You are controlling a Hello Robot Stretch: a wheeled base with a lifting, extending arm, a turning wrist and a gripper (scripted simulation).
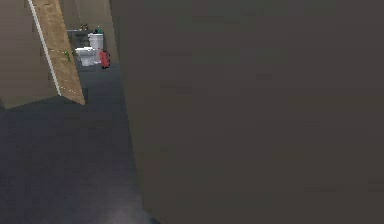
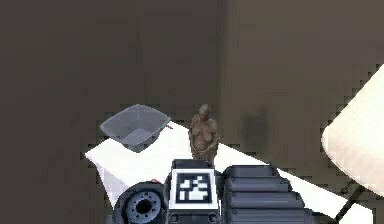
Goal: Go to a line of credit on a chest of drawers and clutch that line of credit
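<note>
A white top point(image 2: 105, 160), judged to be the chest of drawers, is seen just beyond the gripper point(image 2: 145, 205) in the arm side view. 1 grey tray point(image 2: 133, 125) and 1 brown statuette point(image 2: 204, 132) are stood on it, apart; 1 lampshade point(image 2: 358, 140) is noted at right. Where the card lies cannot be told; the tray is judged a likely holder. The gripper's far end cannot be made out, so whether anything is held cannot be told. The base is judged drawn alongside for reach: ahead, 1 dark wall point(image 1: 260, 110) is closely faced, 1 door point(image 1: 58, 50) at left.
</note>
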